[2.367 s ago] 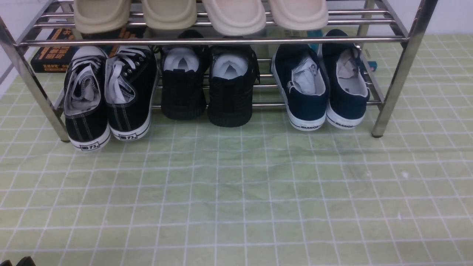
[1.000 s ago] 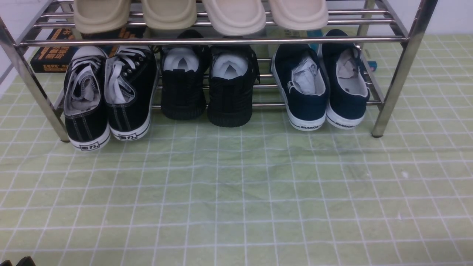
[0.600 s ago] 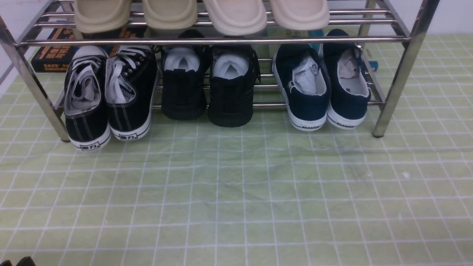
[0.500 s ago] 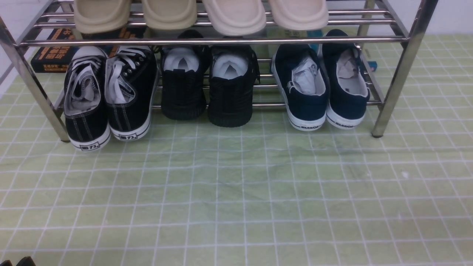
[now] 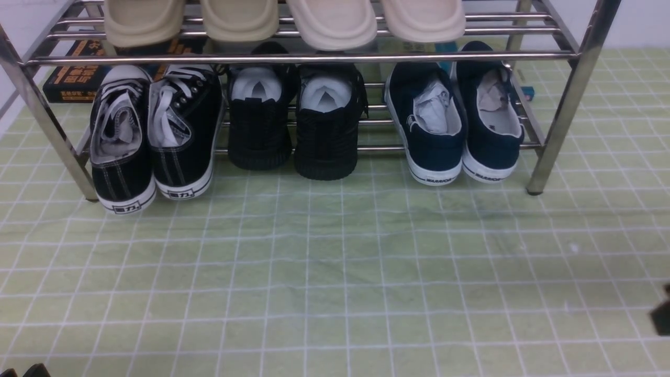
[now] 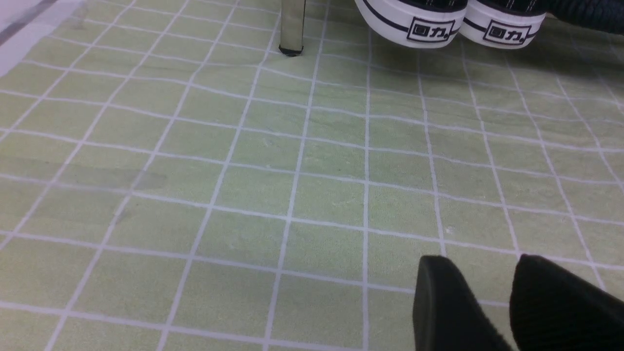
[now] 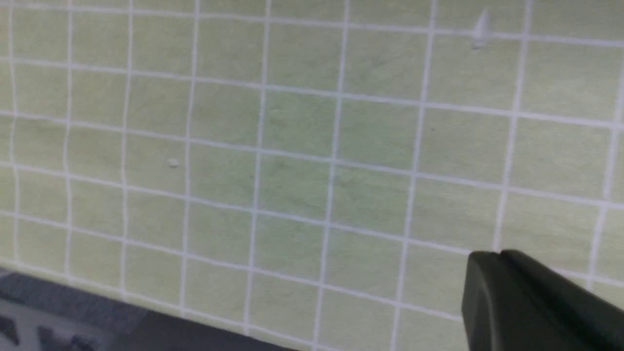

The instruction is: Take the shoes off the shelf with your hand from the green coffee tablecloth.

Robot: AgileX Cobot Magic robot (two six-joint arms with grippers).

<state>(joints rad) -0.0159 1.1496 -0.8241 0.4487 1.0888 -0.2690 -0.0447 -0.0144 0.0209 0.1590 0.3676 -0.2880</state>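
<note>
The shoes, a navy-blue slip-on pair [image 5: 455, 125] with white soles, rest on the lower tier of the chrome shelf [image 5: 570, 99] at its right end, heels toward me. The shelf stands on the green coffee tablecloth [image 5: 335, 272]. My right gripper [image 7: 498, 254] is shut with nothing in it, over bare cloth. In the front view only a dark bit of the right gripper [image 5: 662, 315] shows at the right edge, well short of the shoes. My left gripper [image 6: 480, 267] is open and empty, low over the cloth in front of the shelf's left leg [image 6: 292, 24].
Black lace-up sneakers [image 5: 152, 141] and all-black shoes [image 5: 293, 125] share the lower tier to the left of the navy pair. Beige slippers [image 5: 282, 21] lie on the top tier. A dark book [image 5: 73, 73] lies behind the shelf. The table's edge [image 7: 73, 317] shows in the right wrist view.
A dark part of my right gripper has come into the front view at the right edge. The shoes and the shelf have not moved.
</note>
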